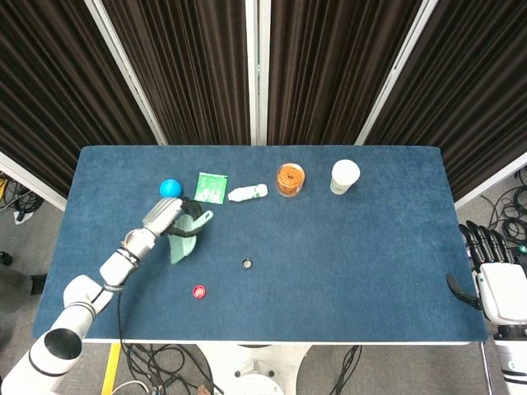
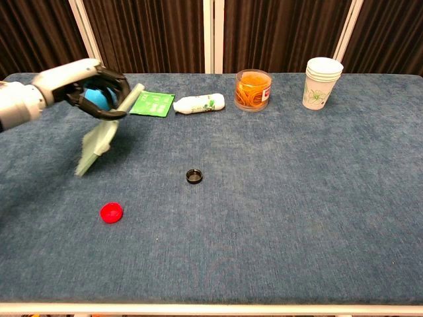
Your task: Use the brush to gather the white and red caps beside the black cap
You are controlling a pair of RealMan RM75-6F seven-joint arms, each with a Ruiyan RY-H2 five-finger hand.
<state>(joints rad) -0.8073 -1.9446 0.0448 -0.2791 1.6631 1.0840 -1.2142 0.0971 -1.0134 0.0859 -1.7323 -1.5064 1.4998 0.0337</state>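
My left hand (image 1: 169, 216) (image 2: 91, 88) grips the handle of a pale green brush (image 1: 184, 241) (image 2: 98, 140) whose bristles hang down and to the left over the mat. The white cap is out of sight in both views, the brush lying over the spot where it was. The red cap (image 1: 198, 290) (image 2: 112, 212) lies nearer the front edge, below the brush. Further right is the black cap (image 1: 246, 263) (image 2: 194, 176), alone at mid-table. My right hand (image 1: 496, 278) stays off the table's right edge, fingers apart and holding nothing.
Along the back stand a blue ball (image 1: 169, 188) (image 2: 97, 98) just behind my left hand, a green packet (image 1: 211, 188) (image 2: 153, 104), a white bottle (image 1: 248, 193) (image 2: 199, 103), an orange jar (image 1: 290, 178) (image 2: 253, 90) and paper cups (image 1: 345, 176) (image 2: 322, 82).
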